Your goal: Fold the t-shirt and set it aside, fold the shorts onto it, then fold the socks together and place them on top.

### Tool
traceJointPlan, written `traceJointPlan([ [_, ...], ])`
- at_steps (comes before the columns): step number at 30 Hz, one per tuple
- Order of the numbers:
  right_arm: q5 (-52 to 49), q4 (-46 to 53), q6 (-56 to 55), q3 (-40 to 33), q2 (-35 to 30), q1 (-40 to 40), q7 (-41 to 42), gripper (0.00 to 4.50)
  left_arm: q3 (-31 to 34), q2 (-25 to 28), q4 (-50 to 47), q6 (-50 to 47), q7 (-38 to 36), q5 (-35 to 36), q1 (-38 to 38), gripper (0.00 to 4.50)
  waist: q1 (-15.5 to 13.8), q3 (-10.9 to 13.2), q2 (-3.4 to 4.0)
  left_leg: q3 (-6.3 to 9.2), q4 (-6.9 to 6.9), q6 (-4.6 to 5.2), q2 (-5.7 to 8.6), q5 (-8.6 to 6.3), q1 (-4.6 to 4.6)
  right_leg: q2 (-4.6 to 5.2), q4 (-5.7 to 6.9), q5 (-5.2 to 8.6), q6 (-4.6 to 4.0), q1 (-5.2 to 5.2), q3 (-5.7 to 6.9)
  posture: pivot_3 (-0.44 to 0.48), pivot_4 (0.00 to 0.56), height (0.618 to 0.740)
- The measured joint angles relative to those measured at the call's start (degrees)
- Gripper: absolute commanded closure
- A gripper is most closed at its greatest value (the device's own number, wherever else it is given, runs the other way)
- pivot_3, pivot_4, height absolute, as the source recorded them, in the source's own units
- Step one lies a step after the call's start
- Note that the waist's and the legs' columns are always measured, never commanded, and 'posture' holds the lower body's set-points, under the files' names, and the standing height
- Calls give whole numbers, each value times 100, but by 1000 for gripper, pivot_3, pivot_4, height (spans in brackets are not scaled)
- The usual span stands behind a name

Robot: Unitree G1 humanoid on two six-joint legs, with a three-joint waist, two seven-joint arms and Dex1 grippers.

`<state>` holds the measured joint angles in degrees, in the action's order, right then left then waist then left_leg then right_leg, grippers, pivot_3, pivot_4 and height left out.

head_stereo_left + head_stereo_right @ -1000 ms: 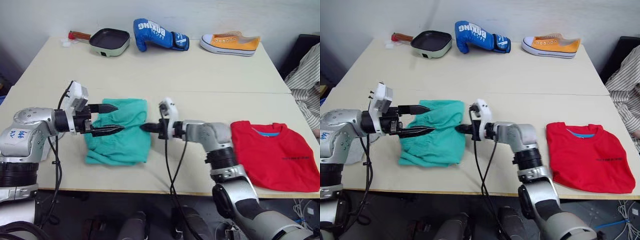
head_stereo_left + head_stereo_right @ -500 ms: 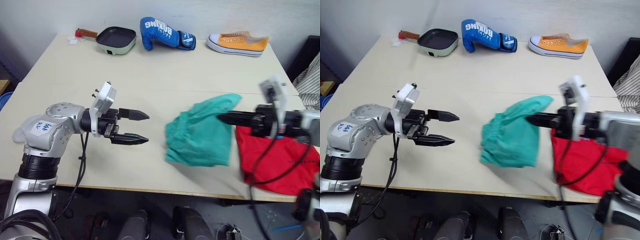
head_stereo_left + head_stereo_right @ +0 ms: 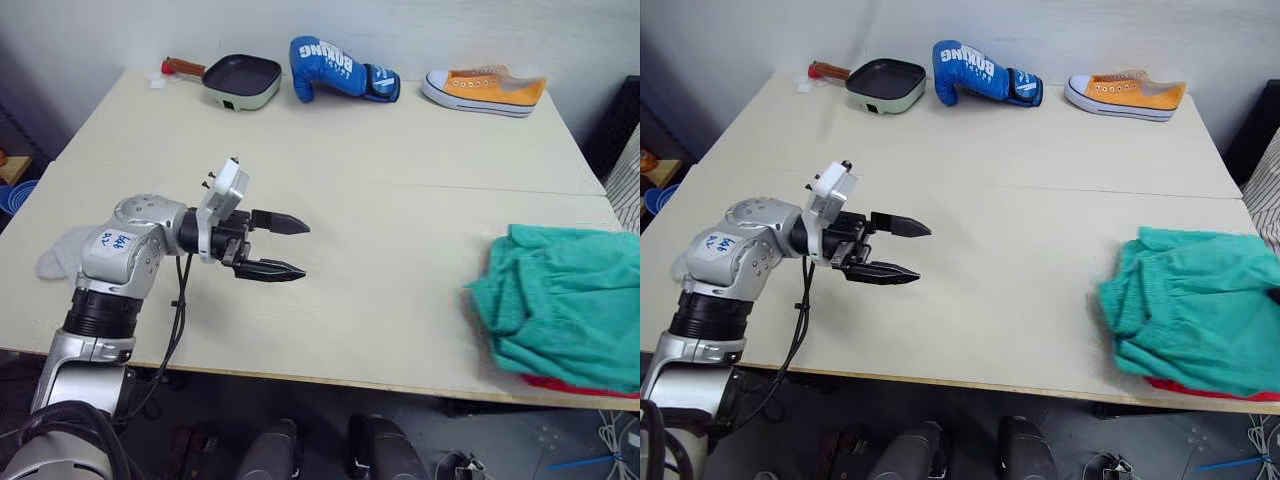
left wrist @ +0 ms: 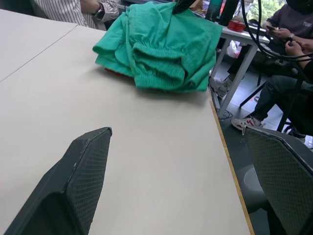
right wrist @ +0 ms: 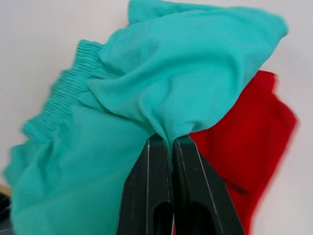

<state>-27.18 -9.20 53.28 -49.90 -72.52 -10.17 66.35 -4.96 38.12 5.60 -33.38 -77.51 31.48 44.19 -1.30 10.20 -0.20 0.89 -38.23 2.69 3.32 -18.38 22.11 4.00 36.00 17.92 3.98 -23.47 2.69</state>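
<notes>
right jaws (image 5: pixel 171 139): pinched on the shorts (image 3: pixel 560 300)
shorts: heaped on the t-shirt (image 5: pixel 254 132), right near table (image 3: pixel 400 250) corner
left jaws (image 3: pixel 290 247): wide, empty
step: release gently, flatten rumples, keep stack square

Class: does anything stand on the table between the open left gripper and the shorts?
No. Bare table lies between the left gripper and the shorts, which lie over the t-shirt.

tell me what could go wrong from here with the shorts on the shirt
The right claw is shut on a pinch of the shorts; pulling away before opening could drag them off the t-shirt. The pile sits near the table edge and could slip off. The shorts look bunched, so socks may rest unevenly.
</notes>
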Motion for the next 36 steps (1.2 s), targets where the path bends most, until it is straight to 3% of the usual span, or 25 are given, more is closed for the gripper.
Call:
traceJointPlan([
  [5, 662, -1052, -1354, 501, 815, 55, -732, 4467, -17, -72, -5, 24, 2, -44, 7, 0, -4, -2, 9, -3, -1, -3, 3, 2, 1, 0, 1, 0, 0, -1, 0, 0, 150, 740],
  [8, 689, -1017, -1654, 591, 1090, 34, -823, 4467, -17, -91, -15, 25, 2, -52, 7, 0, 11, -10, 32, -5, -5, -6, 3, 3, -4, 0, 4, 0, 0, -1, -2, 0, 150, 740],
  [9, 691, -935, -1723, 591, 1153, 11, -876, 4273, -26, -103, -15, 25, 2, -55, 7, 0, 17, -10, 33, -5, -4, -11, 3, 6, -7, -1, 4, 0, 0, -1, -3, 0, 150, 740],
  [11, 687, -799, -1797, 591, 1249, -4, -972, 3848, -52, -112, -15, 25, 2, -64, 7, 0, 20, -10, 33, -5, -5, -17, 2, 10, -11, -1, 4, 0, 0, 0, -4, 0, 150, 740],
  [16, 508, -378, -1734, 323, 1426, -140, -1077, 2153, -59, -108, -16, 25, -6, -97, 12, 0, -3, -11, 34, -4, -5, -19, 2, 11, -14, -1, 8, 0, 0, 0, -6, 0, 150, 740],
  [22, 265, 367, -1443, -985, 1122, -449, -778, 56, -54, -9, -19, 16, 15, -164, -38, 0, -4, -12, 35, -4, -4, -16, 3, 12, -13, -1, 26, 0, 0, 2, -6, 0, 150, 740],
  [25, -66, 825, -1081, -1582, 977, -374, -599, 17, -6, -25, -39, 17, 216, -187, -151, 0, 1, -11, 32, -1, -2, -17, 0, 12, -17, -2, 27, 0, 0, 3, -5, 0, 150, 740],
  [28, -752, 1597, -550, -1639, 1115, -152, -566, 17, 34, -50, -62, 13, 392, -218, -259, 0, 12, -11, 32, -2, -4, -17, 0, 12, -17, -2, 32, 0, 0, 4, -7, 0, 150, 740],
  [32, -2056, 3226, -87, -902, 1524, 357, -707, 17, 133, 1, -230, 23, 741, -310, -604, 0, 19, -10, 31, -1, -4, -18, -1, 12, -23, -2, 39, 0, 0, 4, -8, 0, 150, 740],
  [36, -3005, 4153, 13, 397, 1986, 1186, -1430, 17, 513, 121, -375, 39, 1420, -498, -1269, 0, 11, -11, 28, 0, -7, -18, 1, 12, -20, 0, 41, 0, 0, 0, -10, 0, 150, 740],
])
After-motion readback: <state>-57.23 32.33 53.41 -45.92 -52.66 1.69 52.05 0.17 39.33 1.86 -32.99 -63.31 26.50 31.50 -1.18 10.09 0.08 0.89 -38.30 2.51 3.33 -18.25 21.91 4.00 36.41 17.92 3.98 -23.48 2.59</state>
